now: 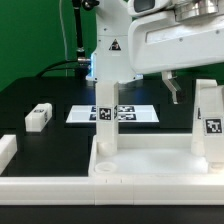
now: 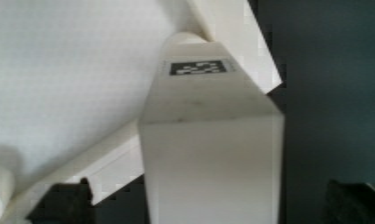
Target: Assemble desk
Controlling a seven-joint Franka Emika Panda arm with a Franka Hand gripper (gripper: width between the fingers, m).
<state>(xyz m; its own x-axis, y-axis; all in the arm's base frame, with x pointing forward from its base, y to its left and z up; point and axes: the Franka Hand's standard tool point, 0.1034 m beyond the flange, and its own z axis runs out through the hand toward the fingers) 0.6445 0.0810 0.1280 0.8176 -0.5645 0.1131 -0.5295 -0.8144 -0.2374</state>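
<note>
the end effector (image 2: 210,205) stood open, fingers (image 2: 59,202) clear of the leg (image 2: 210,140). closing off-centre could tilt the leg in the top (image 1: 150,162) and jam it.

No readable words or numbers. Black triangular warning sign (image 1: 113,46) on white robot arm column (image 1: 110,70). Pattern-only black-and-white square tags (image 1: 105,111): on white square block leg (image 1: 106,140) at exterior view's left, on matching leg (image 1: 207,100) at its right, several on the marker board (image 1: 82,114).
</note>
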